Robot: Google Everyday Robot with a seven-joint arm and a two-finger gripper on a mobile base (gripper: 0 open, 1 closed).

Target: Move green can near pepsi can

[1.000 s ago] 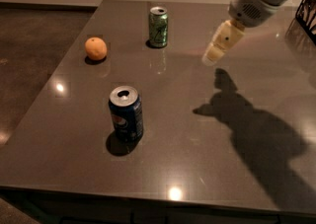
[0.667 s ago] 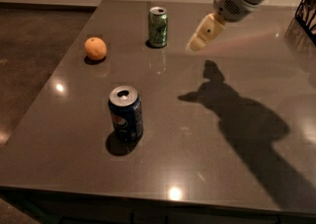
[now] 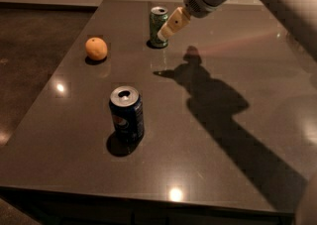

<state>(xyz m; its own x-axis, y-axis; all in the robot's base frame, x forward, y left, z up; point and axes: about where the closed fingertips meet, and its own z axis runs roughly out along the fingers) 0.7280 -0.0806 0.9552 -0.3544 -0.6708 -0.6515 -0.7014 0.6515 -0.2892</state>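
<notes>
The green can (image 3: 157,27) stands upright at the far middle of the dark table (image 3: 228,135). The pepsi can (image 3: 127,114) stands upright nearer the front, left of centre. My gripper (image 3: 166,31) hangs from the white arm that reaches in from the upper right. Its pale tip is right beside the green can's right side, partly in front of it. I cannot tell whether it touches the can.
An orange (image 3: 96,48) lies on the table's left side, left of the green can. The arm's shadow (image 3: 218,105) falls across the table's right half. The table's left edge drops to a dark floor (image 3: 29,50).
The gripper has moved left across the back of the table, from the right side up to the green can. The cans and the orange have not moved.
</notes>
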